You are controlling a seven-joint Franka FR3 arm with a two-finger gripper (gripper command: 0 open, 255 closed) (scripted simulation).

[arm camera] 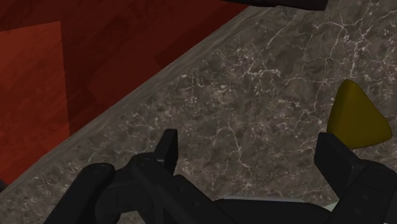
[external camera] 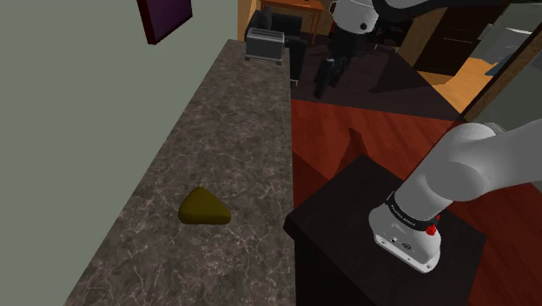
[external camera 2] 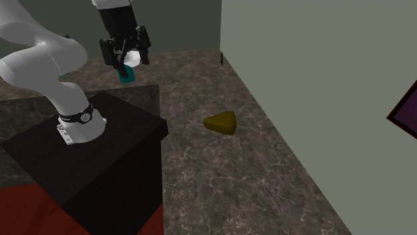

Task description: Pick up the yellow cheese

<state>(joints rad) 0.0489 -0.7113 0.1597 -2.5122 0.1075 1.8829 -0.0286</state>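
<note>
The cheese [external camera: 205, 208] is a dark yellow wedge lying on the grey marbled counter [external camera: 234, 130], midway between the wall and the counter's front edge. In the second exterior view the cheese [external camera 2: 222, 123] sits mid-counter [external camera 2: 267, 180]. My black gripper [external camera 2: 125, 60] hangs high above the counter's edge near the stand, well apart from the wedge. The gripper [external camera: 328, 80] shows dark against the room behind. In the wrist view the gripper [arm camera: 251, 156] is open with only bare counter [arm camera: 254, 83] between the fingers. The cheese [arm camera: 356, 118] lies just beyond one fingertip [arm camera: 337, 159], outside the gap.
The dark box stand [external camera: 382, 235] abuts the counter's edge, with red wooden floor [arm camera: 38, 76] beside it. A toaster [external camera: 265, 42] stands at the counter's far end. A purple picture [external camera 2: 404, 110] hangs on the wall. A small teal object [external camera 2: 127, 76] shows behind the gripper.
</note>
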